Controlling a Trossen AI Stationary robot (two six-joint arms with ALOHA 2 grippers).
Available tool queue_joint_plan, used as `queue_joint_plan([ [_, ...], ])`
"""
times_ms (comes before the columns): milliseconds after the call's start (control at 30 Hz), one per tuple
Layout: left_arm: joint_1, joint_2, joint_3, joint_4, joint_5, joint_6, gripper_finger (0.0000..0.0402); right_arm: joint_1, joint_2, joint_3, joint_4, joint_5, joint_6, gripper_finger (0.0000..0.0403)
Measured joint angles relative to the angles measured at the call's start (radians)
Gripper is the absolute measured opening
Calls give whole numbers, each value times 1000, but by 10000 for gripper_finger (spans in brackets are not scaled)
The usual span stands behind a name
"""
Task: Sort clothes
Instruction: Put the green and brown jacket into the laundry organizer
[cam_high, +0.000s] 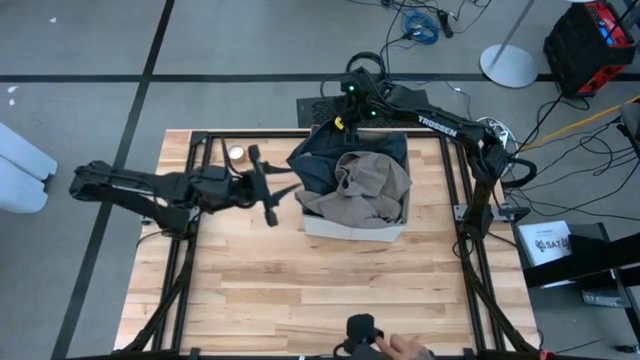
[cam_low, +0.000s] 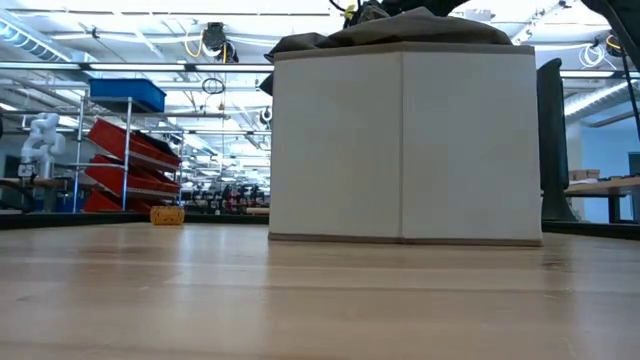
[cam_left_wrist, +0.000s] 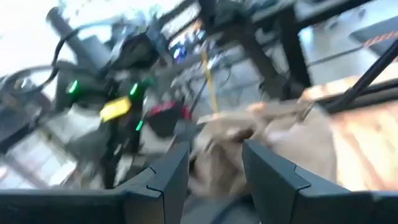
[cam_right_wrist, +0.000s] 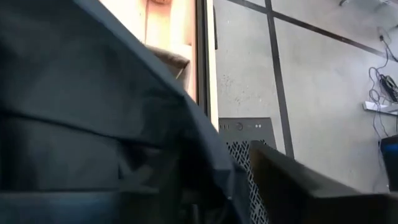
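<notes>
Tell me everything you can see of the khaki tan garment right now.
The khaki tan garment is a soft, crumpled cloth heaped on top of the beige fabric box, bunched in folds and spilling over the box's rim toward the left arm. A dark garment lies against it on the far side, partly beneath it. From table height only its rumpled top shows above the box wall. No gripper touches it.

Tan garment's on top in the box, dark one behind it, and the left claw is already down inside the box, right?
Not quite. In the high view the left claw is beside the box, over bare table. The tan garment and dark garment lie as you say.
</notes>
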Motion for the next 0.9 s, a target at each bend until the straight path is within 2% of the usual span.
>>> queue_joint_plan([
  [67,11,-24,0,-78,-44,-45,160,1,0,0,-3,0,3,120],
  [133,21,-40,-9,-138,-51,-86,160,8,-10,0,-10,0,3,46],
  [200,28,-61,-37,-144,-52,-105,160,15,-23,0,-31,1,10,16],
  [367,41,-104,-124,-85,-50,-111,160,49,-97,0,-90,0,106,3],
  [533,75,-115,-249,5,-19,-178,160,121,-206,0,-320,-2,246,1],
  [667,103,-100,-361,169,52,-183,160,202,-273,0,-498,-8,393,1],
  [767,126,-94,-398,264,69,-184,160,268,-294,0,-595,-44,494,1],
  [900,149,-94,-401,302,113,-183,160,355,-284,-20,-626,-59,584,0],
])
